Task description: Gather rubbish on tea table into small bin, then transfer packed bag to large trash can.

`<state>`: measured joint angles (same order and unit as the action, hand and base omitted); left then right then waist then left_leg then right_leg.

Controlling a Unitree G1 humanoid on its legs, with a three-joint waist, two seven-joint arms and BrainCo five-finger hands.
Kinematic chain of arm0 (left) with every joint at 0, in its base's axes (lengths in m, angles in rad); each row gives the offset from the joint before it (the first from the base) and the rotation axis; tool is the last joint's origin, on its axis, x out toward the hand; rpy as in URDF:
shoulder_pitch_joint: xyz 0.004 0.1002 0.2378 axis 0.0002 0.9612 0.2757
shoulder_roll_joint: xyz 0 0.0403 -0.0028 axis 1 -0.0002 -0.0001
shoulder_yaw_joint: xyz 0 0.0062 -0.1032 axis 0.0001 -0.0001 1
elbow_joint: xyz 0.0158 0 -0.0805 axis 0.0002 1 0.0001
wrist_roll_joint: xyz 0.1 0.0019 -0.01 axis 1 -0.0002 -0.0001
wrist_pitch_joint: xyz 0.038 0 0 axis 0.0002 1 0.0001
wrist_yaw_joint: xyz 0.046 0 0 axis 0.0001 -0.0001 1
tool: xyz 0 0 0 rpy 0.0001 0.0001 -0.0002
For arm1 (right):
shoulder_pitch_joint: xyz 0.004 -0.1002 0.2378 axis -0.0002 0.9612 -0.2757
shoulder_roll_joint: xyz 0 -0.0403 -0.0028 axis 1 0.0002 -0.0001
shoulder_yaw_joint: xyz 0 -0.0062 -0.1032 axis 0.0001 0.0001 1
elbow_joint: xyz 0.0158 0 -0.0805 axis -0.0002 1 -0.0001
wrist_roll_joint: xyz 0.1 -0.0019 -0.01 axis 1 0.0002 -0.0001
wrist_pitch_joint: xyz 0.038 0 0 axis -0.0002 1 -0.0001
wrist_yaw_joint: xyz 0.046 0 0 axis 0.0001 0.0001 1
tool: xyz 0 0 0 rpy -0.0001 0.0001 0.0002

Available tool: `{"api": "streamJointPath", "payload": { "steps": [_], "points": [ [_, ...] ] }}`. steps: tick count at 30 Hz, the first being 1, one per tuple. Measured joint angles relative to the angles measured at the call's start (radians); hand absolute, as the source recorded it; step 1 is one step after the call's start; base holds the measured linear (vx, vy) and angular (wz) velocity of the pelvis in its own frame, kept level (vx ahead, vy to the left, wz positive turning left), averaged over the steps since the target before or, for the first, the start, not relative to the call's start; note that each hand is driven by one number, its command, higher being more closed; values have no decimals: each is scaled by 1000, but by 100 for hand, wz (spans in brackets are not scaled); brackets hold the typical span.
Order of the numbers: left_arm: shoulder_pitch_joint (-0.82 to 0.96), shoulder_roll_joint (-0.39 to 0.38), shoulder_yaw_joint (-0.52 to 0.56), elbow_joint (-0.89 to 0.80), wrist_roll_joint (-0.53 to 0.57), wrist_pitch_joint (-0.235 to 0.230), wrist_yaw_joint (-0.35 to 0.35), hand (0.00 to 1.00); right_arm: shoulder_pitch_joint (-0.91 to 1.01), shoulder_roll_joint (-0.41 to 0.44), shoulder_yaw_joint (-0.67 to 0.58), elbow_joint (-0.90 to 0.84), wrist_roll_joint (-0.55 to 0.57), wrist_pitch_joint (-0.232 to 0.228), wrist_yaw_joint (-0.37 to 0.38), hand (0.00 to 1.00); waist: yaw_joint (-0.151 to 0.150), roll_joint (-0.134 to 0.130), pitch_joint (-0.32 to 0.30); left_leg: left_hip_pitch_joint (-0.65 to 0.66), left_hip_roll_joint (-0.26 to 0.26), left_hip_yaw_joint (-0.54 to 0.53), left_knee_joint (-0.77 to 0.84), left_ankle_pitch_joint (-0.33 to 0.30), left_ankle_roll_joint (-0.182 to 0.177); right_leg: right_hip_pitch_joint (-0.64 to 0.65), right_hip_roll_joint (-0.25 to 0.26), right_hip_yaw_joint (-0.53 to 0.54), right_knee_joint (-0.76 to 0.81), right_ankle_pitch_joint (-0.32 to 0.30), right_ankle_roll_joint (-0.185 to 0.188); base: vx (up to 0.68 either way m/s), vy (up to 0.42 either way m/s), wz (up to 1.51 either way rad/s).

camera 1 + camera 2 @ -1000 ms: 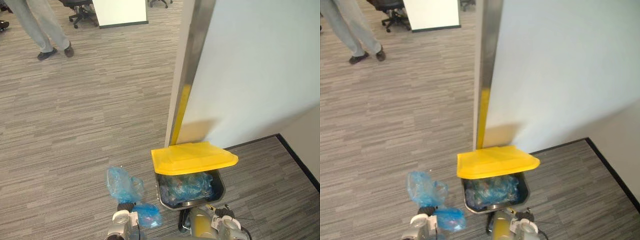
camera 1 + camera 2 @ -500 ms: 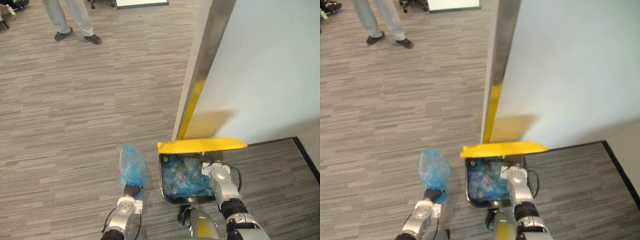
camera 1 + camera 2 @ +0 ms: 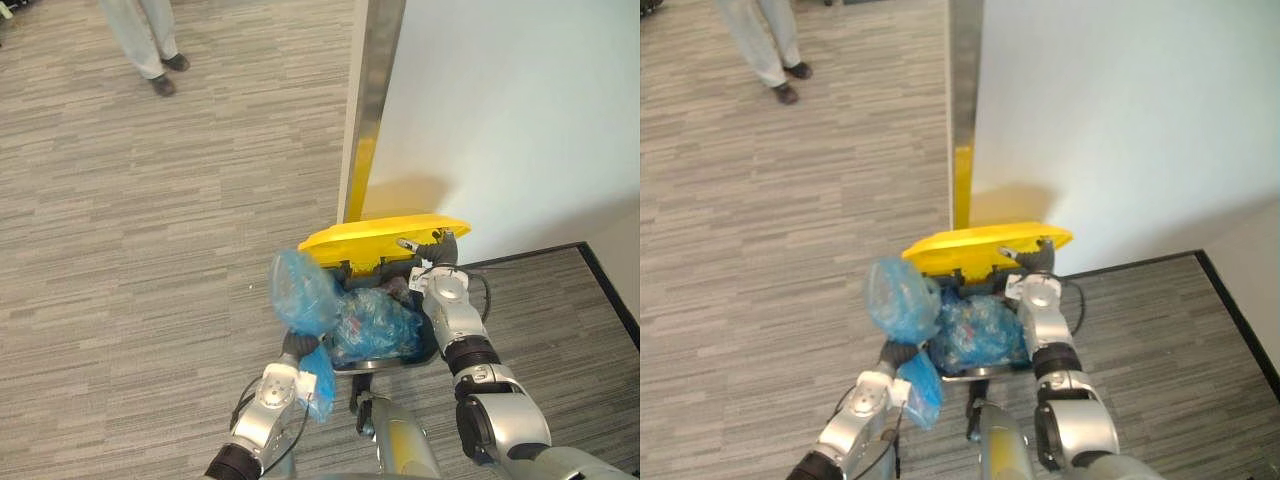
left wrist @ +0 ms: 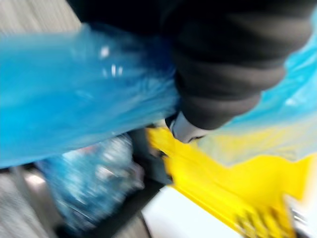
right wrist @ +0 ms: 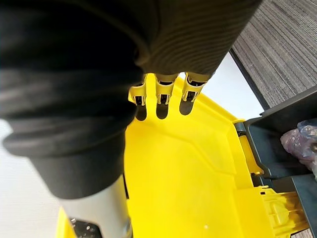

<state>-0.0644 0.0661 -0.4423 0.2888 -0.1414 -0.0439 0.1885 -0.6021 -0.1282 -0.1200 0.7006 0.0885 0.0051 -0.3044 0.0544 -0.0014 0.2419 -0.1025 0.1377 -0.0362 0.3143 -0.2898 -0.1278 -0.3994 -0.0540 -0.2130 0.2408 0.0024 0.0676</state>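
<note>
A tied blue rubbish bag (image 3: 300,293) hangs over the left rim of the grey trash can (image 3: 428,345), and my left hand (image 3: 293,346) is shut on its neck from below. A second lump of the same blue plastic (image 3: 320,383) dangles beside my wrist. The can holds more blue bags (image 3: 378,322). Its yellow lid (image 3: 385,238) is tipped up at the back. My right hand (image 3: 437,250) props the lid from underneath, its fingers (image 5: 163,89) straight against the yellow underside (image 5: 188,168). In the left wrist view the blue bag (image 4: 74,99) hangs above the can's contents.
A white partition with a metal edge post (image 3: 375,100) stands right behind the can. A black skirting line (image 3: 605,295) runs along the floor on the right. A person's legs (image 3: 140,40) stand far off at the upper left, on grey carpet.
My left hand has lifted the blue bag up and to the right, from beside the can to over its rim. My right hand has pushed the lid up. The camera has shifted too.
</note>
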Motion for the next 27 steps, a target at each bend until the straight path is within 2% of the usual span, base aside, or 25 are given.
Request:
{"api": "streamJointPath", "payload": {
  "steps": [4, 8, 13, 21, 25, 27],
  "points": [
    [-58, -4, -68, -89, -18, -31, -1, 100, -48, 3, -15, 0, 34, 5, 0, 0, 4, -8, 33, -51, -3, -1, 97, -42, 11, -4, -7, -1, 2, 18, -6, -83, 18, 3],
    [-123, -33, -118, -112, -18, -34, -3, 100, -113, 2, -27, -10, 49, 5, -3, 0, 5, -10, 40, -137, -12, 1, 171, -61, 17, -66, -17, 2, 17, 32, -7, -58, 9, 0],
    [-251, -92, -146, -106, -21, -35, -2, 100, -183, 1, -43, -25, 70, 5, -13, 0, 2, -6, 88, -203, -7, 1, 265, -96, 23, -108, -17, 5, 53, 34, -14, -38, 5, -3],
    [-442, -126, -126, 69, -38, -29, 5, 100, -298, 1, -48, -60, 71, 7, -23, 0, -9, -5, 120, -338, 10, 4, 382, -130, 18, -224, -6, 12, 107, 39, -19, -35, -7, -7],
    [-535, -137, -53, 130, -35, -18, 29, 100, -342, 0, -47, -100, 70, 4, -30, 0, -19, -5, 142, -408, 11, 4, 408, -136, 17, -284, -6, 20, 104, 51, -31, -53, -24, -1],
    [-566, -140, -23, 150, -31, -16, 43, 100, -357, -4, -47, -99, 71, 5, -30, 0, -20, -6, 145, -440, 16, 9, 416, -136, 17, -314, -4, 22, 103, 61, -23, -23, -41, -5]
  ]
}}
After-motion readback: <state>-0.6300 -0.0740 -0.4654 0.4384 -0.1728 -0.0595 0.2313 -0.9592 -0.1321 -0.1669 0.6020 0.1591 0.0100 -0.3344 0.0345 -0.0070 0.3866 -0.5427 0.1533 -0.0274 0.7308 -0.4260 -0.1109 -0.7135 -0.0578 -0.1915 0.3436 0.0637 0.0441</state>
